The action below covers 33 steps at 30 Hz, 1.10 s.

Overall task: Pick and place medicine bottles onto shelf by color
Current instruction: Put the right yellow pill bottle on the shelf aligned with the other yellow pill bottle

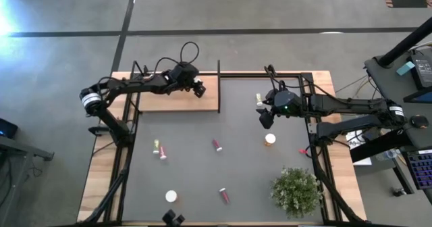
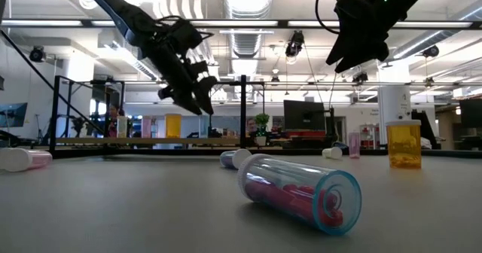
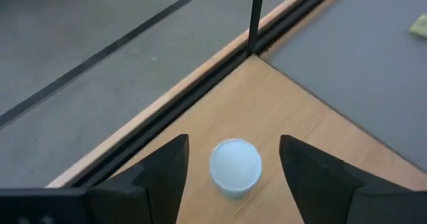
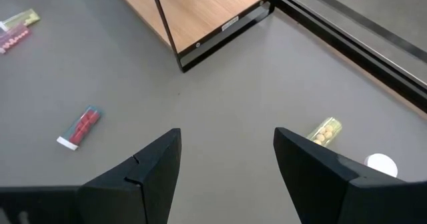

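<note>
Your left gripper (image 3: 230, 177) hangs over the shelf (image 1: 169, 98) at eleven o'clock, fingers apart either side of a white-capped bottle (image 3: 235, 167) standing upright there, likely just released. Your right gripper (image 4: 227, 164), jaws spread and empty, waits at two o'clock above loose bottles.

A wide stretch of bare tabletop (image 1: 250, 166) lies open between the scattered bottles, enough for an end effector to pass. The bushy plant (image 1: 295, 190) blocks the near right corner. On the shelf (image 1: 162, 100), a thin black upright post (image 1: 219, 85) stands at the inner edge, and a white-capped bottle (image 3: 235, 167) sits upright between the left end effector's (image 3: 233, 177) spread fingers, near the shelf's far corner.
</note>
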Available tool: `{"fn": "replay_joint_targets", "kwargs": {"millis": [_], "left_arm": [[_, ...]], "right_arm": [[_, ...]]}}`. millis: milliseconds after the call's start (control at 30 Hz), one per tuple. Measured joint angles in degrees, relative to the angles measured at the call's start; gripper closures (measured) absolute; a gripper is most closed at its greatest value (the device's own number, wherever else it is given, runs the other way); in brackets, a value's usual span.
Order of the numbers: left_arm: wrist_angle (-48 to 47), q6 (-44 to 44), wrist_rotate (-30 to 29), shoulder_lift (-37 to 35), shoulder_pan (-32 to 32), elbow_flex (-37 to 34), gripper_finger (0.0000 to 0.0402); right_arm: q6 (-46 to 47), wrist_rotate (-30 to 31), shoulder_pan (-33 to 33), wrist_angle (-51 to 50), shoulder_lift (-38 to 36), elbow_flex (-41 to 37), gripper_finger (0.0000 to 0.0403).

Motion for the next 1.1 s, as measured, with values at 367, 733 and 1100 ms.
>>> {"fn": "replay_joint_targets", "kwargs": {"millis": [367,733,1100], "left_arm": [[-4.4,-0.2,0.3,-7.0,-1.9,4.0,0.0182],[-15.2,-6.6,0.6,-14.3,-14.4,8.7,0.0182],[-33.0,-32.5,0.6,-16.2,-25.9,6.7,0.0182]], "right_arm": [[-0.4,0.0,0.0,0.0,0.0,0.0,0.0174],[-0.5,-0.1,0.0,-0.1,0.0,0.0,0.0174],[-0.6,-0.1,0.0,-0.2,0.0,0.0,0.0174]]}}
